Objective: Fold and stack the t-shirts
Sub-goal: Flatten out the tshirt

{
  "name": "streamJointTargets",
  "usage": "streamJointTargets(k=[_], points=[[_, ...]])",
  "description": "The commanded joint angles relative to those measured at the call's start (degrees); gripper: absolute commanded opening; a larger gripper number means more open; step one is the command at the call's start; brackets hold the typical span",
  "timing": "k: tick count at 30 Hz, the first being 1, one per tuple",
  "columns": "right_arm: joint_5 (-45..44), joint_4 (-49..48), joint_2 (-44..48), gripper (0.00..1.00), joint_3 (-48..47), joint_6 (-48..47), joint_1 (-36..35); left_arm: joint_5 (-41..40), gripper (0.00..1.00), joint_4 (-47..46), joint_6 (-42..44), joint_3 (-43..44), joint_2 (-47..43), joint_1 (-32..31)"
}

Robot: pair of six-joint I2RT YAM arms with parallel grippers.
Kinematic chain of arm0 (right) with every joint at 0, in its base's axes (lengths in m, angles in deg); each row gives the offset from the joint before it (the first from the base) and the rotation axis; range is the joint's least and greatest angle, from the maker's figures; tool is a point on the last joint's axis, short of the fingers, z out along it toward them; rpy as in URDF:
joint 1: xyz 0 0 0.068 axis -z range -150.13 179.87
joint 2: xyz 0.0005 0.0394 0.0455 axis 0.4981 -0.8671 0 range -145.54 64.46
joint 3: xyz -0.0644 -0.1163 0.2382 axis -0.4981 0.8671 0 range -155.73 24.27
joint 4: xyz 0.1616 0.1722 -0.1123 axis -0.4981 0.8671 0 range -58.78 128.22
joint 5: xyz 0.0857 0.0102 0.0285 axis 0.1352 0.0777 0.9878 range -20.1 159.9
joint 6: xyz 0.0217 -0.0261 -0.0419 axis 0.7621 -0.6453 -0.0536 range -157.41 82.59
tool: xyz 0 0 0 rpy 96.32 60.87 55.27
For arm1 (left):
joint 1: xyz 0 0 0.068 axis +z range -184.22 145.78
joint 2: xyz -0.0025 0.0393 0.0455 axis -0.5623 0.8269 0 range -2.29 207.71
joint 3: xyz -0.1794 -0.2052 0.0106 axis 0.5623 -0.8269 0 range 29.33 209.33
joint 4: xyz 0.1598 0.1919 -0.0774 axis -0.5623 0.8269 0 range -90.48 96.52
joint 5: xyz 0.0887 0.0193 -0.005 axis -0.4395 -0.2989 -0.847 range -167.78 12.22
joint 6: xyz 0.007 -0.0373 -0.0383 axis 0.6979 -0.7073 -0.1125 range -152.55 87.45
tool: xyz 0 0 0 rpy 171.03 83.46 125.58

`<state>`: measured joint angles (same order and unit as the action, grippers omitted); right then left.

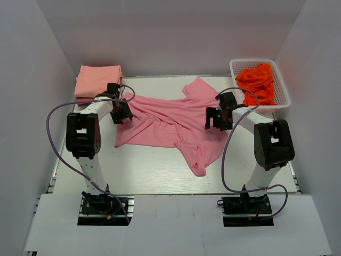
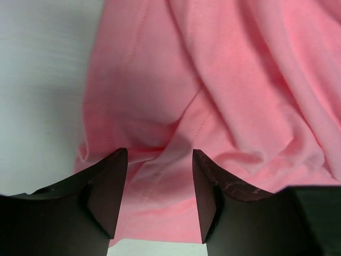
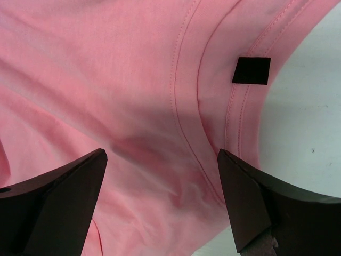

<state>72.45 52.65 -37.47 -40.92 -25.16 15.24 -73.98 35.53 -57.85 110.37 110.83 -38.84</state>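
- Overhead view: we see a rose-pink t-shirt (image 1: 170,125) lying rumpled and unfolded across the middle of the white tabletop (image 1: 149,170), with one part trailing toward the near edge. It appears to be laid out as the shirt in hand.
- A folded salmon-peach t-shirt stack (image 1: 98,80) sits at the far left corner, likely the finished pile. Bright orange-red t-shirts (image 1: 257,82) lie heaped in a white lattice basket (image 1: 253,61) at the far right, probably waiting their turn.
- Both arms bend forward at the elbow. The left pincer (image 1: 121,113) hangs over the pink shirt's left edge and the right pincer (image 1: 217,118) over its right side. They are well apart, probably so that each can take one side.
- Left wrist view: the left pincer's fingers (image 2: 106,186) stand apart, pointing down at creased pink cloth just beside bare tabletop. Nothing is clamped, and we cannot tell whether the tips touch the cloth.
- Right wrist view: the right pincer's jaws are spread wide and hold nothing. Below the gap runs the stitched collar (image 3: 213,106), which carries a small black tag (image 3: 251,70), with bare tabletop beyond. We judge it is lined up to take the collar.
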Motion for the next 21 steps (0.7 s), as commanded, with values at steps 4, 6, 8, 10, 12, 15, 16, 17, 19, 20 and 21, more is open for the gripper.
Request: streamJointTargets(k=[4,6,8,10,12,15,16,17,19,20,21], points=[[-0.3,-0.1,-0.1,0.90,-0.6,0.8,0.0,-4.2,0.62,-0.8,1.2,-1.7,-4.7,0.1],[-0.5,0.0,-0.6,0.90,-1.0,0.8,0.1,-2.0,0.62,-1.6,1.7,-1.7,-3.2,0.1],[-1.0,0.4,-0.9,0.90,-1.3,0.7,0.2,0.6,0.62,-2.2,1.7,-1.7,-1.9,0.1],[-1.4,0.3,-1.1,0.90,-1.3,0.7,0.3,1.2,0.62,-2.7,1.7,-1.7,-1.9,0.1],[-2.0,0.3,-1.3,0.90,-1.6,0.7,0.4,2.9,0.61,-2.7,1.7,-2.3,-1.9,0.1],[-2.3,0.4,-1.5,0.90,-1.7,1.1,0.5,6.7,0.58,-4.2,1.7,-3.7,-2.5,0.1],[-2.3,0.3,-1.6,0.90,-1.8,1.3,0.3,6.7,0.58,-4.2,1.7,-3.7,-2.6,0.1],[-2.3,0.3,-1.7,0.90,-1.7,1.4,0.4,6.7,0.58,-4.2,1.7,-4.3,-2.6,0.1],[-2.3,0.4,-1.8,0.90,-2.0,1.4,0.4,6.7,0.56,-4.2,2.3,-4.3,-2.6,0.1],[-2.3,0.3,-2.0,0.90,-2.0,1.5,0.4,6.7,0.55,-4.2,2.3,-4.3,-1.9,0.1],[-4.1,0.1,-2.0,0.90,-2.1,1.4,0.4,7.7,0.49,-4.2,2.3,-4.3,-1.2,0.1]])
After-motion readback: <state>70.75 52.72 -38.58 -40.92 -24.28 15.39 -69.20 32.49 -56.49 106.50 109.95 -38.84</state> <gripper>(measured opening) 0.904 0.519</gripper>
